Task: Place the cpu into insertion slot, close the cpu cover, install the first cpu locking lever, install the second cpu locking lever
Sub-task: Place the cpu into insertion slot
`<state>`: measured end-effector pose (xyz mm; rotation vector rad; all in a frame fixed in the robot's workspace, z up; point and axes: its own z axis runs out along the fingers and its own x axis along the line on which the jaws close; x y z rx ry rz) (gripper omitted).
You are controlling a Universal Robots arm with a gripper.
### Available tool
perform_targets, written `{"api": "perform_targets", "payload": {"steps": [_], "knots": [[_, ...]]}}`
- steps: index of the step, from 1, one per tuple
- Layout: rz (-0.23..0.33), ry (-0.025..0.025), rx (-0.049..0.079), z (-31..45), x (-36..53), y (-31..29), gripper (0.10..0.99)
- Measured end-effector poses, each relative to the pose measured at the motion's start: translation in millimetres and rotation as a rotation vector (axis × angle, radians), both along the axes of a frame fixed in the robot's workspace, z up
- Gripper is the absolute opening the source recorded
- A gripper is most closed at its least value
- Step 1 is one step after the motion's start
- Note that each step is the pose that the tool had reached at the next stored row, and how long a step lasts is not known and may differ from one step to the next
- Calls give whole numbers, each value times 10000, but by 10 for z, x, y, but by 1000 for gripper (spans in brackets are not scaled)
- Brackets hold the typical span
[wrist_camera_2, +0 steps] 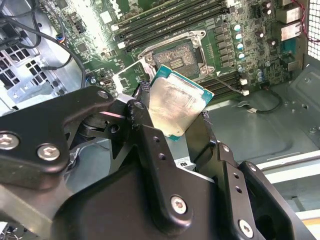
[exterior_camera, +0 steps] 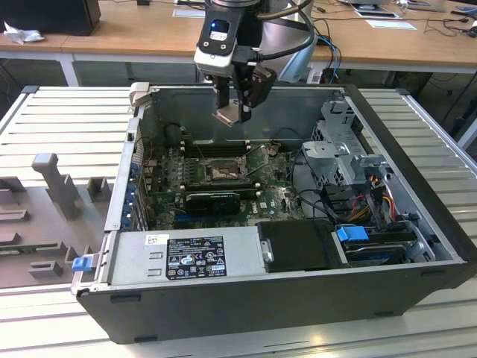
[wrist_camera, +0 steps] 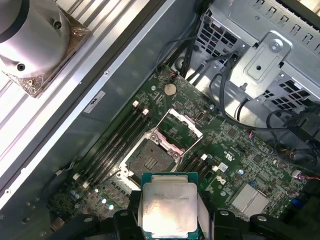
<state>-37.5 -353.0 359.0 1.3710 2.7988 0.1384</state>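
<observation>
My gripper point(exterior_camera: 232, 112) hangs above the open computer case, shut on the cpu point(exterior_camera: 226, 116). The cpu is a flat square chip with a pale metal top and a green edge. Both wrist views show the cpu point(wrist_camera_2: 175, 107) point(wrist_camera: 169, 210) pinched at two opposite edges between black fingers point(wrist_camera_2: 150, 145). Below it, on the green motherboard, lies the insertion slot point(wrist_camera: 150, 160) point(wrist_camera_2: 177, 55) point(exterior_camera: 222, 171), with its contact field bare. The cpu cover point(wrist_camera: 165, 141) stands tilted up at one side of the slot. The chip is well above the slot and does not touch it.
Black memory slots point(wrist_camera: 117, 137) run beside the socket. A black card point(exterior_camera: 212, 200) lies in front of it. A drive cage point(exterior_camera: 335, 156) with cables fills the exterior view's right, and a power supply point(exterior_camera: 186, 257) sits at the front. The case's far wall point(exterior_camera: 298, 112) stands just behind the gripper.
</observation>
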Motion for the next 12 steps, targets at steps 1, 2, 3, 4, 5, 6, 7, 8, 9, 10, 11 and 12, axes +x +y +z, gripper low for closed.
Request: {"api": "perform_targets", "payload": {"steps": [1,2,3,4,5,6,7,8,9,10,11,12], "knots": [[-46,0,1,0,0,0,529],[-137,0,0,0,0,0,529],[-211,0,0,-1,0,0,529],[-256,0,1,-1,0,0,529],[-301,0,0,0,0,0,529],[-369,0,0,-1,0,0,529],[-423,0,0,-1,0,0,529],[-473,0,1,-1,0,0,529],[-554,0,0,-1,0,0,529],[-679,0,1,-1,0,0,529],[-763,0,0,-1,0,0,529],[-821,1,1,-1,0,0,529]]}}
